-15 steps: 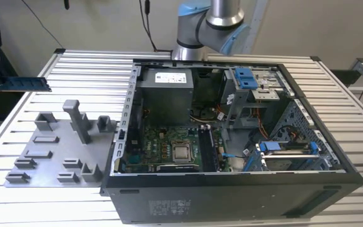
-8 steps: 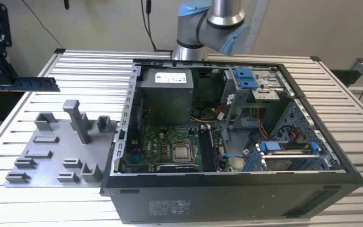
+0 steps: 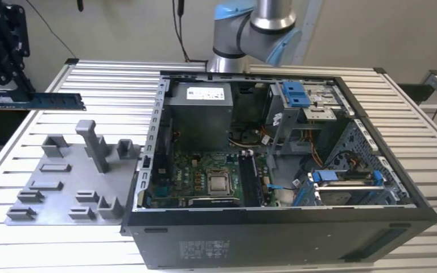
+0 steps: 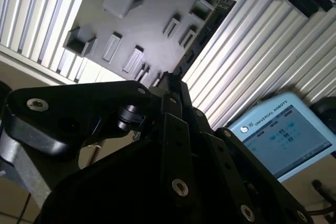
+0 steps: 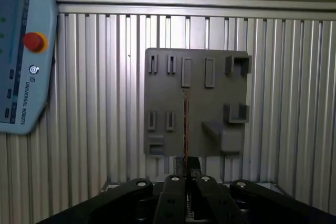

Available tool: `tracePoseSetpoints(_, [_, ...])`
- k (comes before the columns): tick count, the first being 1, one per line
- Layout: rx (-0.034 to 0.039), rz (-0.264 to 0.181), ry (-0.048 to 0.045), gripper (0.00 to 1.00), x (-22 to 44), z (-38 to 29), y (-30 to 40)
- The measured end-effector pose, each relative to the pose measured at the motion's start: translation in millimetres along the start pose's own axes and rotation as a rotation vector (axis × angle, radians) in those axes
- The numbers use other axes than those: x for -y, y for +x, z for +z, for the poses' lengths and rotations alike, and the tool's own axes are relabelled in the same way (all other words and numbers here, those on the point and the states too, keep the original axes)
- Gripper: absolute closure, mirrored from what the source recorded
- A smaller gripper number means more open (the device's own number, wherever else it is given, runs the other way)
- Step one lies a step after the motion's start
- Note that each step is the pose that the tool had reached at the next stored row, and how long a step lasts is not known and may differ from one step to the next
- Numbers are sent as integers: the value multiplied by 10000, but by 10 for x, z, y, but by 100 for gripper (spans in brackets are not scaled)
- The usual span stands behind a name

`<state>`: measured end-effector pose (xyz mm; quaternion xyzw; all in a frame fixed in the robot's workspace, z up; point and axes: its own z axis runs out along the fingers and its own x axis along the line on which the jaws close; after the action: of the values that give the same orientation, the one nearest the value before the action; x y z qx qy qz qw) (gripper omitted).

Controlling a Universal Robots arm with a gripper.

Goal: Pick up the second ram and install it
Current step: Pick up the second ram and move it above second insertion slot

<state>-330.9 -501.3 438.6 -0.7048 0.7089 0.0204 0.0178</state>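
Second ram, a long thin dark blue-green circuit-board stick [image 3: 48, 101], hangs level, high over the grey plastic holder tray [image 3: 66, 187], pinched between the black gripper [image 3: 23, 91] fingers. We judge a firm, square pinch matters most, so it cannot tilt.

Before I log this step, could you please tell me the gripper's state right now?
Gripper: closed, holding the second ram off the table.

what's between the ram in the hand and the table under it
The grey holder tray: in the first wrist view the second ram, gripped by the hand, hangs edge-on over it, with the slatted table beneath.
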Motion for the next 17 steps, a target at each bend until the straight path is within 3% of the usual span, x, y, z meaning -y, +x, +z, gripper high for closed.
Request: tracePoseSetpoints(17, [-1,0,-1,86,358,-2,-2])
